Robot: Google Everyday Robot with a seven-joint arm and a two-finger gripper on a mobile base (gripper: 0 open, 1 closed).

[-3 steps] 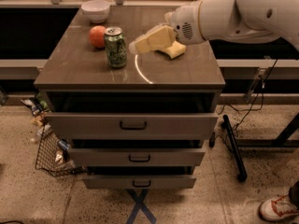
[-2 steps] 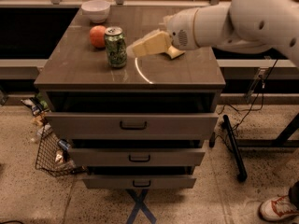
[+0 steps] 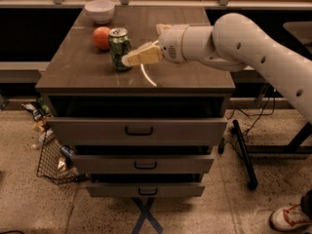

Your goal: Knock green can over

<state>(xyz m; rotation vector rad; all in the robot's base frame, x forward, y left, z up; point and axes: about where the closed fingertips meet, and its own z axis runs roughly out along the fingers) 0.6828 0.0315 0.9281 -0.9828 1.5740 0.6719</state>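
Warm, rather dim light falls from above, brightest on the white arm (image 3: 243, 43) and on the gripper (image 3: 128, 59), which glows pale yellow just right of the green can (image 3: 119, 48). A thin curved glare streak (image 3: 146, 75) crosses the dark tabletop (image 3: 195, 77). The open drawer gaps (image 3: 136, 108) lie in deep shadow, and the floor (image 3: 204, 208) is dull.

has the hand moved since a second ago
Yes. The hand has moved left, toward the green can, and its tip is now at the can's right side. The can stands upright beside the orange.
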